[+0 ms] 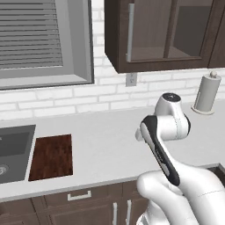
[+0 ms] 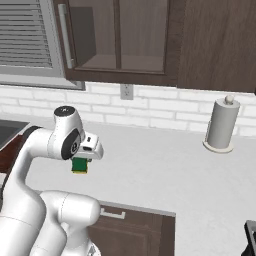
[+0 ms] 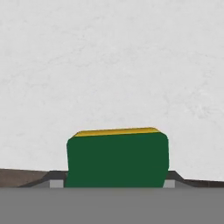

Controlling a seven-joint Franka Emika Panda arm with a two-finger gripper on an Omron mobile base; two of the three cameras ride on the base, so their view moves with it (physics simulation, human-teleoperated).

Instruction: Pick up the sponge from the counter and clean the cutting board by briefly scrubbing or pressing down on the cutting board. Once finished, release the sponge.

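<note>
The green-over-yellow sponge [image 2: 79, 165] hangs directly under my hand, near the front edge of the grey-white counter [image 2: 165, 170]. In the hand view the sponge [image 3: 117, 157] fills the space between the fingers, green face toward the camera with a yellow strip along its top. My gripper [image 2: 80, 161] is shut on it, fingers pressed to its two sides. The sponge hangs clear above the counter. The dark reddish-brown cutting board [image 1: 52, 157] lies flat far to the left, beside the sink, well apart from the gripper.
A dark grey sink basin [image 1: 13, 151] is sunk into the counter left of the board. A paper towel roll [image 2: 220, 125] stands upright at the back right by the brick wall. Wall cabinets [image 2: 120, 40] hang overhead. Bare counter [image 1: 105, 132] stretches between board and arm.
</note>
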